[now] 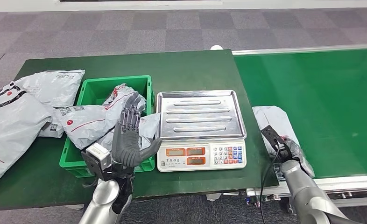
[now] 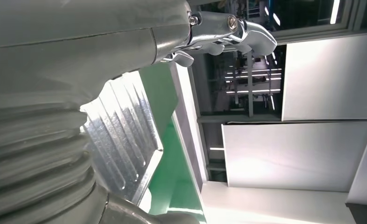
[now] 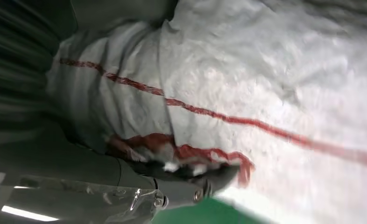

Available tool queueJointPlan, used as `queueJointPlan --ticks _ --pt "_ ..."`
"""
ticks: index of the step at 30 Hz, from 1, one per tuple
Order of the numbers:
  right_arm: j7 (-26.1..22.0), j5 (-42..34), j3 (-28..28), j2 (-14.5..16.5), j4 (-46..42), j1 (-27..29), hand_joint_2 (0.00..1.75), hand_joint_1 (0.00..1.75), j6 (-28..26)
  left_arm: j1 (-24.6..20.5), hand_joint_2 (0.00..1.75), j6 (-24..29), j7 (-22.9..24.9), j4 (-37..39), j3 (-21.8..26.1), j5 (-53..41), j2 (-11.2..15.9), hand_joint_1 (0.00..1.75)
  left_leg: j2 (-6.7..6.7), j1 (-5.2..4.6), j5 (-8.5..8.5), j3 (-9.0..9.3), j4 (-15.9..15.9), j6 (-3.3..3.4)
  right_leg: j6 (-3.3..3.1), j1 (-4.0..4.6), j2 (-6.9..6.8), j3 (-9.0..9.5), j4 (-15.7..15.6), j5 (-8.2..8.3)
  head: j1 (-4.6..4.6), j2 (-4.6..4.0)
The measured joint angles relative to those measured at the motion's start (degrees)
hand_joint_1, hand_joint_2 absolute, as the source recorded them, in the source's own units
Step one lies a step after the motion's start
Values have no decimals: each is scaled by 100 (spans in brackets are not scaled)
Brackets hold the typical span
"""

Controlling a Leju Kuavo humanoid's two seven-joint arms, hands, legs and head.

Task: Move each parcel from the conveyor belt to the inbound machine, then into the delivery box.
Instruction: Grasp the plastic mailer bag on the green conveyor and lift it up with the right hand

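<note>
Leftmost, the left hand (image 1: 128, 135) stands raised over the near edge of the green crate (image 1: 142, 83), fingers (image 1: 129, 115) straight and spread, thumb out toward the scale, holding nothing. At the far right the right hand (image 1: 284, 148) lies on a grey parcel (image 1: 271, 116) at the near left corner of the conveyor belt (image 1: 321, 102); in the right wrist view the grey thumb (image 3: 186, 179) presses against the wrinkled plastic, and the bag bunches around it, though whether the fingers fully close on it cannot be told.

Both crate and scale sit on a dark green table (image 1: 181, 67) that butts against the brighter green belt with its pale metal rim. Beyond them runs grey carpet tiling. The left wrist view catches the ribbed steel of the scale's pan (image 2: 125, 135), white wall panels and a window with ceiling lights.

Several grey parcels (image 1: 13, 116) lie loose on the table's left end, with printed labels and red markings. More bags (image 1: 90, 122) fill the crate and spill over its left wall. The electronic scale (image 1: 200, 130), its tray bare, shows orange displays and a keypad. The parcel under the right hand is a soft grey poly mailer crossed by a thin red line (image 3: 247, 121).
</note>
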Motion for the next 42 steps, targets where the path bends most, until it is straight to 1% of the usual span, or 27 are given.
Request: queueJointPlan --ticks 2,4,11,14,16,21,23,25,29,30,34,35,37,40,42 --pt "-181 -93 0 3 -73 30 175 175 -239 55 175 4 -2 -24 0 -3 1 0 -1 0 0 -1 0 0 1 0 0 0 0 1 0 -1" --pt "-343 -206 -1 11 -203 81 175 175 -362 82 175 4 -3 -45 0 -3 1 0 -1 0 1 -1 0 0 1 0 -1 -1 0 1 0 -1" --pt "-913 -751 0 75 -704 265 175 175 -481 75 175 73 1 -48 0 16 2 0 -4 0 0 -9 -2 -1 -2 1 -4 -8 1 -1 0 0" --pt "-1125 -921 2 122 -962 363 175 175 -630 63 175 106 -5 -43 0 21 3 0 -6 0 0 -16 -2 -1 -3 1 -7 -13 1 -3 0 -1" --pt "-1358 -1067 2 159 -1165 436 175 175 -777 60 175 105 -9 -43 0 39 3 0 -6 0 0 -19 -2 -1 -4 1 -8 -17 1 -4 0 -1" --pt "-2192 -1611 2 280 -1808 591 175 175 -1566 57 175 104 -61 -36 0 77 7 0 -6 0 -1 -21 -2 -1 -4 1 -8 -20 1 -5 0 0" --pt "-2384 -1781 2 313 -2056 635 175 175 -1741 56 175 104 -69 -36 0 96 8 0 -6 0 -1 -21 -2 -1 -4 1 -9 -20 1 -5 0 0" --pt "-2695 -2052 2 347 -2291 698 175 175 -1940 52 175 104 -71 -34 0 106 9 0 -7 0 -1 -21 -2 -1 -4 0 -10 -20 1 -5 0 -1" --pt "-3912 -3138 -22 459 -2968 917 175 175 -2652 -9 175 107 -73 7 0 150 7 0 -8 0 -1 -21 -1 -1 -3 0 -14 -20 1 -5 0 -1" --pt "-4150 -3399 -31 493 -3197 988 175 175 -2803 -29 175 108 -77 24 0 170 7 0 -8 0 -1 -21 -1 -1 -3 1 -14 -20 1 -5 0 -1" --pt "-4695 -4051 -37 667 -4233 1334 175 175 -3081 -147 175 111 -93 106 0 224 7 0 -8 1 -1 -21 -2 -1 -4 1 -13 -20 1 -5 0 -1" --pt "-4756 -4076 -25 726 -4547 1441 175 175 -3120 -179 175 111 -99 129 0 234 7 0 -9 1 -1 -21 -3 -1 -4 1 -14 -20 1 -6 0 -1" --pt "-4808 -3893 42 868 -5262 1668 175 175 -3177 -228 175 107 -117 175 0 252 7 0 -9 1 -1 -22 -5 -2 -6 1 -14 -21 1 -7 1 -1" --pt "-4837 -3188 270 1102 -6357 1983 175 175 -3197 -291 175 58 -162 252 0 256 7 0 -9 2 -2 -21 -7 -3 -10 3 -13 -21 1 -10 1 0" --pt "-4845 -2585 539 1240 -7014 2162 175 175 -3196 -338 175 7 -183 302 0 246 7 0 -8 4 -3 -21 -8 -4 -12 4 -13 -22 1 -13 0 0"
